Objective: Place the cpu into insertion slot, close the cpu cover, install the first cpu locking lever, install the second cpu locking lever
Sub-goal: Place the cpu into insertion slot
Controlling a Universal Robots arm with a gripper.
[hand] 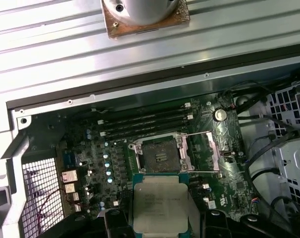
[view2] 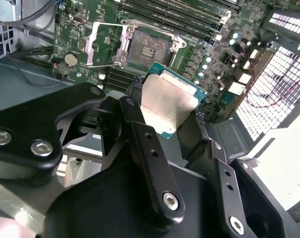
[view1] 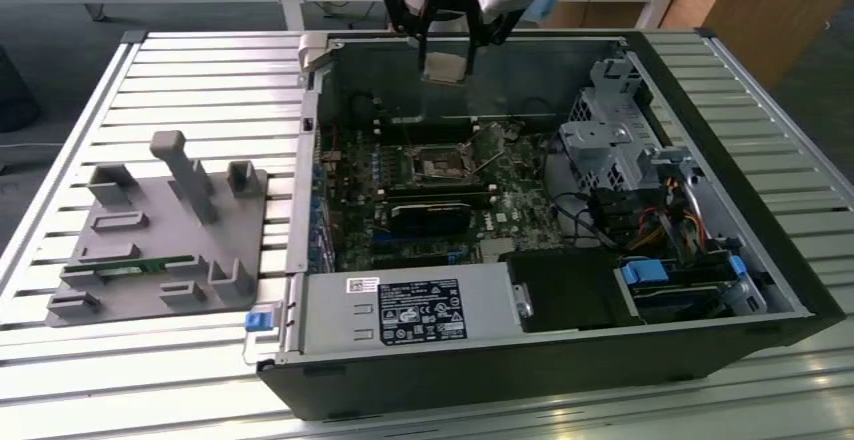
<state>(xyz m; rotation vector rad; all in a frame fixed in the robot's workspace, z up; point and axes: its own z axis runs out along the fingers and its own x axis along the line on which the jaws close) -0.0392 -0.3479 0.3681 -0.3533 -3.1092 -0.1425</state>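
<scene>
Gripper (view1: 445, 62) clamped on the chip (hand: 160, 204) by two opposite edges, well above the board. Socket (hand: 160, 156) sits open below the gripper, cover (hand: 205, 151) flipped up beside it. Judgement: square chip to socket, keep level, lower without force.

Matt silver metal tops the cpu (view2: 167, 101); bare shiny metal rims the insertion slot (view2: 147, 49).

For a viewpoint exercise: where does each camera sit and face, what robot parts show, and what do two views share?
Exterior view: off-arm, above the computer case, looking down; gripper holds the cpu.
First wrist view: on the arm, facing the insertion slot; gripper body shows.
Second wrist view: on the arm, facing the motherboard past black fingers.
Shared: cpu, insertion slot.
</scene>
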